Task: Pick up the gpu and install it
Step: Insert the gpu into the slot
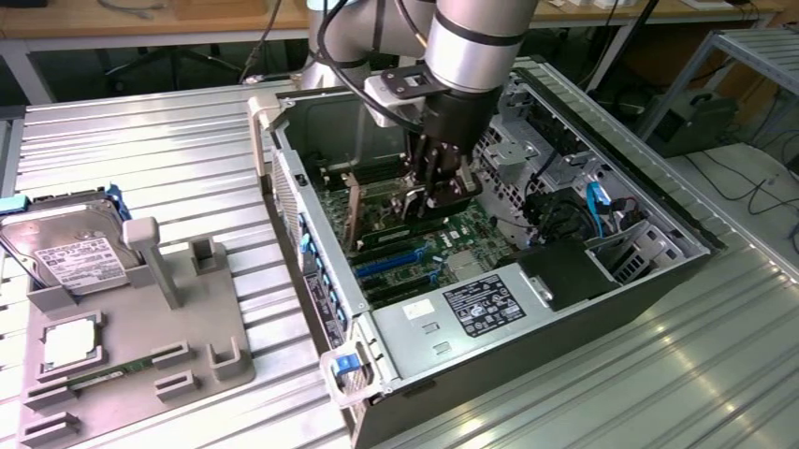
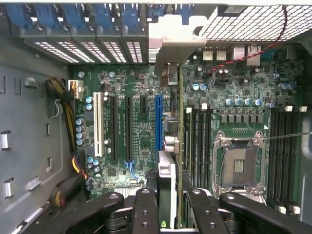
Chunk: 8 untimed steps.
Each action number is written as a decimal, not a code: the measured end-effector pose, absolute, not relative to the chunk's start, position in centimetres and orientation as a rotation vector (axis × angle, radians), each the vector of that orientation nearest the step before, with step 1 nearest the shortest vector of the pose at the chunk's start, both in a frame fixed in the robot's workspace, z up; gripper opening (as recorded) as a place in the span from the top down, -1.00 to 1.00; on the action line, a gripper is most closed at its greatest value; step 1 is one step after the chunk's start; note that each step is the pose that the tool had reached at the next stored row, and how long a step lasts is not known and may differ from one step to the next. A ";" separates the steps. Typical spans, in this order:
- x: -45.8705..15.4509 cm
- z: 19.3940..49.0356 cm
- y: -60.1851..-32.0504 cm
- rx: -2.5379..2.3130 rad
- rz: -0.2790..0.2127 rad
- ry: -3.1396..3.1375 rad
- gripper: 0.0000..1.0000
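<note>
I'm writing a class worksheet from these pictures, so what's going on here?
The robot's gripper holds the gpu edge-on inside the open computer case, over the motherboard slots, with the card's silver bracket toward the case's rear openings. Whether it is seated is unclear. A hard drive rests on the grey tray outside.

Clearance | my tool (image 2: pixel 171 197) low inside case (image 1: pixel 284 178) | memory slots (image 2: pixel 197 141) hard beside gpu (image 2: pixel 166 175) | room open over expansion slots (image 2: pixel 114 126)

gpu (image 2: pixel 181 126) edge-on (upright) over mobo
</note>
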<state>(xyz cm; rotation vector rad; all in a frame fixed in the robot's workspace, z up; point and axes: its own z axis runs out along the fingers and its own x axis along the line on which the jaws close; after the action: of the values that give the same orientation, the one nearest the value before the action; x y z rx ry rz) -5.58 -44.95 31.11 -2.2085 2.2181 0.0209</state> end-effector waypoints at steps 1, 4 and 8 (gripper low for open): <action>-5.6 31.1 -44.9 -2.207 0.021 2.219 0.44; -5.8 30.8 -45.0 -2.207 0.021 2.219 0.44; -6.0 30.0 -44.9 -2.207 0.021 2.219 0.44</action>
<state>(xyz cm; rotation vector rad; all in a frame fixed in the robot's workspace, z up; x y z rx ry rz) -5.96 -44.95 30.02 -2.2071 2.2193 0.0207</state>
